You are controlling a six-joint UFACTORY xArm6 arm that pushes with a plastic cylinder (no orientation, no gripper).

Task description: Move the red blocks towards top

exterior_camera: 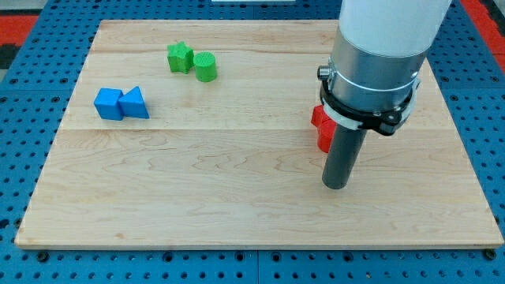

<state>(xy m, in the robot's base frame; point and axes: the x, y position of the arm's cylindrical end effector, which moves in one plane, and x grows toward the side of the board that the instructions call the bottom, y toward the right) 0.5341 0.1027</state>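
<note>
So there's no gripper on this arm at all, nothing to open or close and nothing held, just a straight dark rod hanging under a fat silver-and-white cylinder with a black clamp ring. My tip (335, 186) sits on the wooden board (237, 205) in the right half of the frame, a bit below centre. The red blocks (321, 126) are just up and to the left of the tip, tucked right against the rod's left side and mostly hidden behind the arm, so I can't make out their shapes or say for sure whether the rod actually touches them. Over in the upper left there's a green star-ish block (180, 57) touching a green cylinder (206, 66), both matte and chunky. Further left and lower, a blue cube (108, 103) sits pressed up against a blue triangular block (135, 103). The board is pale, smooth wood with visible grain and plank seams, resting on a blue pegboard table (31, 95) full of holes.
</note>
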